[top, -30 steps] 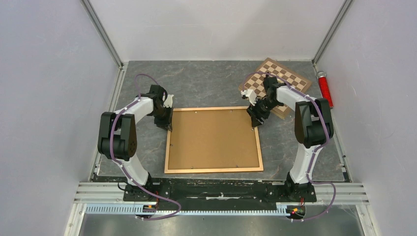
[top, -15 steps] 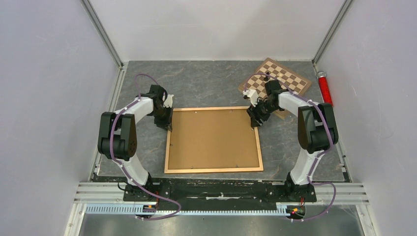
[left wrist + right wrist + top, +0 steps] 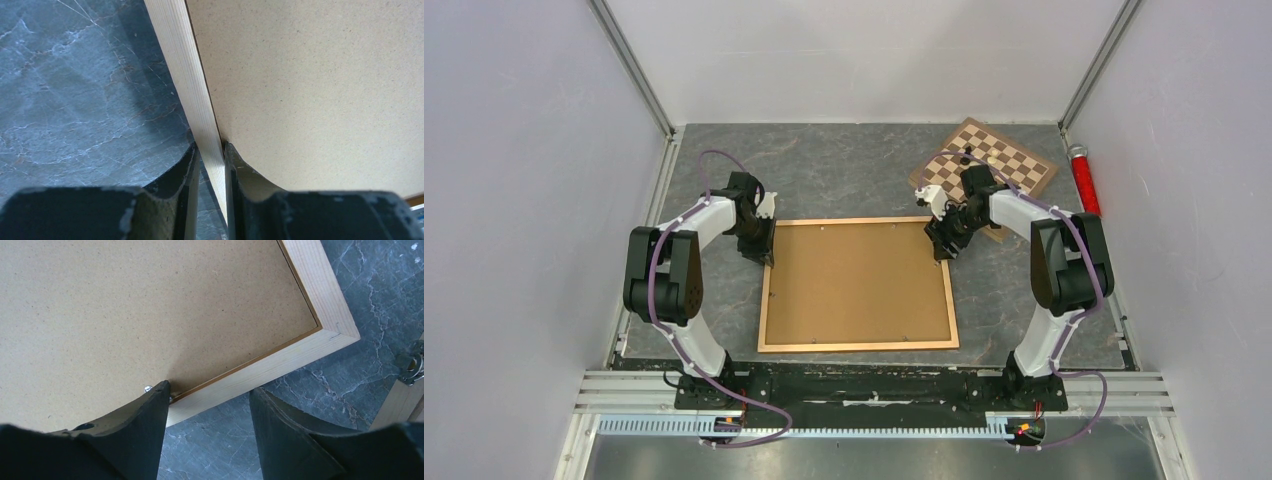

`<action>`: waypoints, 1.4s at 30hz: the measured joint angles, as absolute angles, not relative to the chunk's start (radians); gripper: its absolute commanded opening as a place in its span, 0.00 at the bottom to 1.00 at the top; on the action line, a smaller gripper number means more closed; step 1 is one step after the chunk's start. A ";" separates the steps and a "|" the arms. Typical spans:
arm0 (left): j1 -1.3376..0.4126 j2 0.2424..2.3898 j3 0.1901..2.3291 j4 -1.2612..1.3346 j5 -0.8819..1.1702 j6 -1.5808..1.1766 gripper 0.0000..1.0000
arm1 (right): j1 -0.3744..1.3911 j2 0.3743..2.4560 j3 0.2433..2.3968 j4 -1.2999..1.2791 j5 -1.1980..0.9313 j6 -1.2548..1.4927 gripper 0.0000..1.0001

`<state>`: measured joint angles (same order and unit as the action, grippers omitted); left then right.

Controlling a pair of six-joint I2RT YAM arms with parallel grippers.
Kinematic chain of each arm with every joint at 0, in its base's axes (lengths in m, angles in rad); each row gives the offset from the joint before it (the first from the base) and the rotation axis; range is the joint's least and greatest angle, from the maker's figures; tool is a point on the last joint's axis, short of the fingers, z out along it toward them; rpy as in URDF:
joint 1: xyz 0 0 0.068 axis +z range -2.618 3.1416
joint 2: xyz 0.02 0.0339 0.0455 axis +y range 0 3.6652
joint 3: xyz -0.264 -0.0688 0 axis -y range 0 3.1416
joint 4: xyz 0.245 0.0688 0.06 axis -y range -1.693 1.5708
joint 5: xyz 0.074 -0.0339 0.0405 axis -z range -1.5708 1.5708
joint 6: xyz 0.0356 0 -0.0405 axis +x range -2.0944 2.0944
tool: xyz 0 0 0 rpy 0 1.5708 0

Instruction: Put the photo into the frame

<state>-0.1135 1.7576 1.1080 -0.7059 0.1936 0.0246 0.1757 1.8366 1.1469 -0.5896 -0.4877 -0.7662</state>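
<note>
In the top view, the frame (image 3: 859,347) is seen lying flat and back upward on the worktop (image 3: 844,170), somewhat nearer its near edge, with a plain brown backing board (image 3: 859,285) filling it. The photo is seen in no view, and whether it lies beneath the board cannot be told. The left gripper (image 3: 761,248) is set at the frame's far-left corner and the right gripper (image 3: 944,243) at its far-right corner, just beside the chessboard (image 3: 994,160) in the worktop's far-right corner. In the left wrist view, the frame's thin rail is seen pinched between the two fingers (image 3: 186,172), one outside over the worktop and one inside at the board's edge. In the right wrist view, the jaws are seen spread wide astride the right rail with nothing gripped. One tip lies by a small metal tab (image 3: 148,388) on the board, possibly touching it, and the other hangs over the worktop beyond the rail. The frame is judged light and stiff along its rails, but broad and thin, so a lift by one corner could let it twist or swing. The smooth wood may also slip in a narrow pinch, so it is best taken by the rails at two well-separated points. The photo, being paper, would be limp and easily creased, and is best taken by an edge.
</note>
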 measured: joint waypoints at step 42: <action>-0.097 1.774 1.154 -0.670 0.202 0.020 0.58 | 0.114 1.766 1.021 -0.381 -0.497 -0.299 0.40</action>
